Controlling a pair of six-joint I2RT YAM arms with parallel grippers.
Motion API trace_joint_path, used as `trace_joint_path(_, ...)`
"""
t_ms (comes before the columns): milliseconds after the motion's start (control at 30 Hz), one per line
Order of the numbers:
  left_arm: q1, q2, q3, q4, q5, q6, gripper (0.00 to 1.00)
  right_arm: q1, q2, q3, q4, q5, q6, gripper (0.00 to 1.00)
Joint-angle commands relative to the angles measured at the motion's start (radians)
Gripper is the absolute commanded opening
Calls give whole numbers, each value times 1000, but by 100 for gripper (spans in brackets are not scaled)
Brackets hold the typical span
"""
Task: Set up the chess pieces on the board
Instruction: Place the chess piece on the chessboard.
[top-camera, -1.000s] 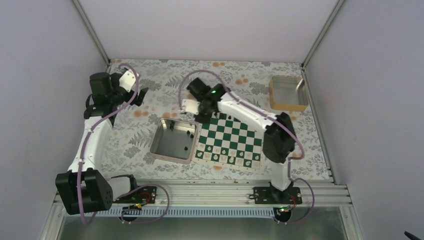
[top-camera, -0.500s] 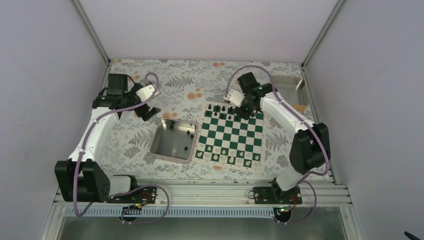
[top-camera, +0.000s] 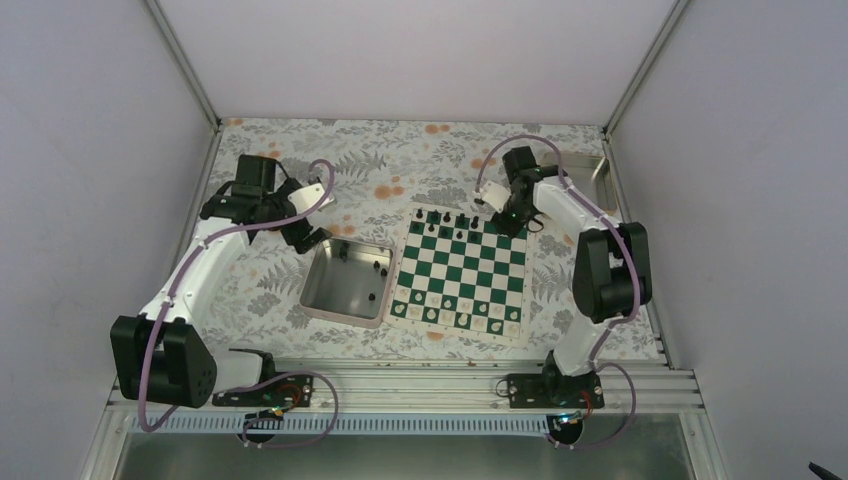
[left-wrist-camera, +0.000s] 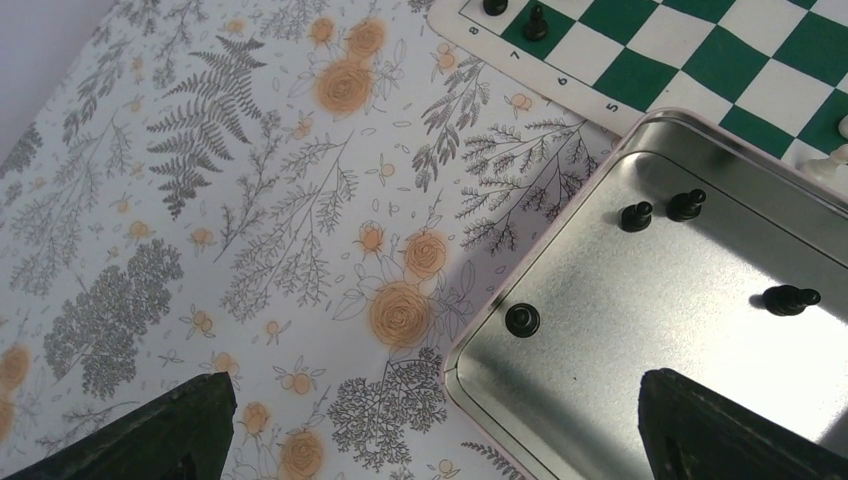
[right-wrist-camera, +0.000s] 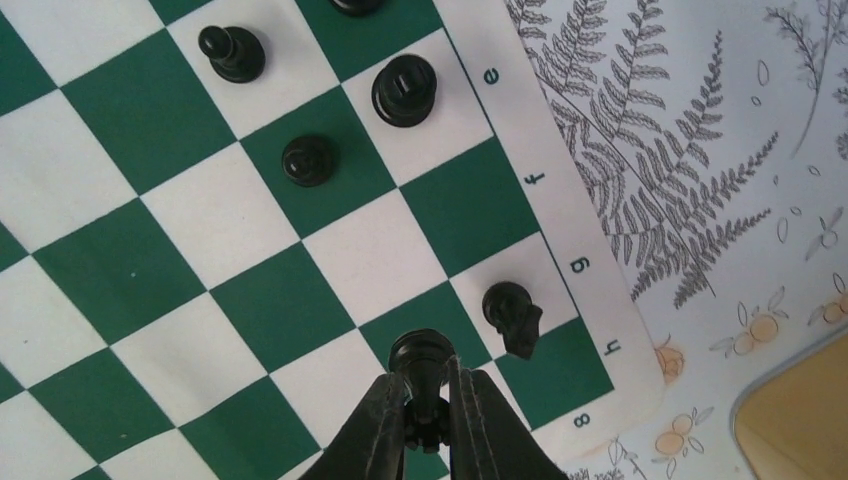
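right gripper (right-wrist-camera: 424, 392) pinched shut on one black chess piece (right-wrist-camera: 420, 356) over the board (right-wrist-camera: 120, 290) near its corner | left gripper (left-wrist-camera: 440, 410) spread wide, empty, above the metal tray (left-wrist-camera: 600, 340) rim

My bench stands in a booth w/ plain pale lilac walls: back wall (top-camera: 420, 50), left wall (top-camera: 80, 150), right wall (top-camera: 750, 200). Slim grey metal posts rise from the far corners, one at far-left (top-camera: 185, 65), one at far-right (top-camera: 645, 65). The top is covered by a white cloth printed w/ grey ferns & orange flowers (top-camera: 400, 160), reaching approx. to all edges. Along the near edge runs a ribbed silver aluminium rail (top-camera: 420, 380); nearer than that, a dull grey metal sheet (top-camera: 420, 455). Light is soft & even, shadows on the cloth faint.
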Motion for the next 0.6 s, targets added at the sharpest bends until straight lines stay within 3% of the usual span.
trace_joint_path(0, -11, -13, -18, 15, -18, -21, 100, -1, 43, 66, 14, -17, -32, 11)
trace_joint_path(567, -26, -16, -47, 37, -48, -34, 100, -21, 181, 208, 1, -10, -40, 11)
